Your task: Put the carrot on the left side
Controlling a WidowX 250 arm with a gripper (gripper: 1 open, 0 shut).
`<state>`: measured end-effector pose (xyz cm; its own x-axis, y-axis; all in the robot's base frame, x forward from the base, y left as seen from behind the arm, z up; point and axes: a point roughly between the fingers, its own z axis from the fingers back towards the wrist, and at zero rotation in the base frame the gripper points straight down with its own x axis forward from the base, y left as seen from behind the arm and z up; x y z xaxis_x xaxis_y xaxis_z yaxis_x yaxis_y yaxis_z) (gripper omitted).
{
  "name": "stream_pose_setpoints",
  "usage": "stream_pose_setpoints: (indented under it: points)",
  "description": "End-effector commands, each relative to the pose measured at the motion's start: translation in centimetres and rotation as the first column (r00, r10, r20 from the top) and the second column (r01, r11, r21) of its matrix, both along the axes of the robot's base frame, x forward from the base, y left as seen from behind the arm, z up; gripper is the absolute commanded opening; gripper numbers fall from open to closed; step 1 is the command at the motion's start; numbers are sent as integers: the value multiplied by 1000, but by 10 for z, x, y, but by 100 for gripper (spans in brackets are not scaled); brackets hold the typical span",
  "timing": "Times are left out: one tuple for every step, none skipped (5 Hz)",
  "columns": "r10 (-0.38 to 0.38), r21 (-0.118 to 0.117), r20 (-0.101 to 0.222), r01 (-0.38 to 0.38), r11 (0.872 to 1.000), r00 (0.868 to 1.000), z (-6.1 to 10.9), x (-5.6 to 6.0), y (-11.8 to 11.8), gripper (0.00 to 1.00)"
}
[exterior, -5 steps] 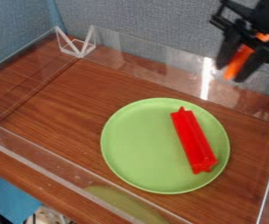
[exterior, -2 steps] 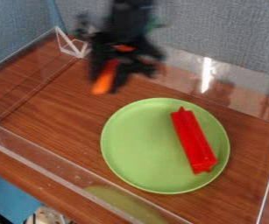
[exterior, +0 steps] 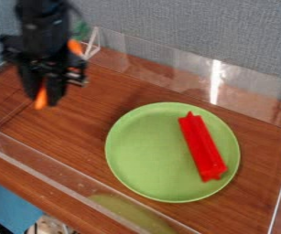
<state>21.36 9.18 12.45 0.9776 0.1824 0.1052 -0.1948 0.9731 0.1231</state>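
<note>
carrot (exterior: pixel 41 98) hangs tip-down from my gripper (exterior: pixel 42 80), above the left side of the wood table (exterior: pixel 91 119). jaws closed on it. likely light, stiff plastic, slick on the taper; i'd keep hold at the thick part, near the stem end.

bar (exterior: pixel 202 147): on plate (exterior: pixel 143 166) | plate: on table (exterior: pixel 91 117), right part
</note>
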Motion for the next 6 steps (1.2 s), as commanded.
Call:
stream_pose_setpoints:
  points:
    - [58,-27,56,-57,998,997,-14,18,15,0]
    - [36,-53,93,-31,998,995,-34,38,22,0]
    - [7,-72,127,2,997,992,-48,56,30,0]
    - [-12,-81,156,25,996,988,-55,68,32,0]
    - [10,-84,177,5,996,984,-47,70,43,0]
    - [33,-92,191,-16,996,981,-47,70,52,100]
